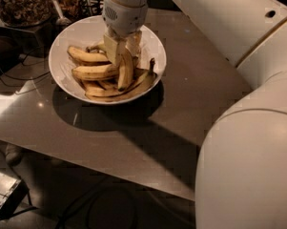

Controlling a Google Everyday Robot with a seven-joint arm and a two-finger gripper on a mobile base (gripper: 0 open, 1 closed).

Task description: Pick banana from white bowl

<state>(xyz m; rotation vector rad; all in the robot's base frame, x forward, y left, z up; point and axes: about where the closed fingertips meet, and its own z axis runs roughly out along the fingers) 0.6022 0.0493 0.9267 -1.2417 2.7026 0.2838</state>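
The gripper [122, 46] reaches down from 12 o'clock into the white bowl [62, 66], slightly toward 1 o'clock of its centre. Its two fingers [112, 49] are clamped on the upper end of the banana [125, 71]. The banana stands steeply, with its lower end on the pile of other bananas [93, 72]. One long, arched banana with a dark stem [133, 88] lies along the bowl's 5 o'clock wall. The bowl sits on the grey table [148, 128]. A glass jar of brown bits [20, 5] stands at 10 o'clock from the bowl. The robot's white arm [248, 142] fills the view from 1 to 5 o'clock. A small grey box [5, 194] lies on the floor at 7 o'clock.
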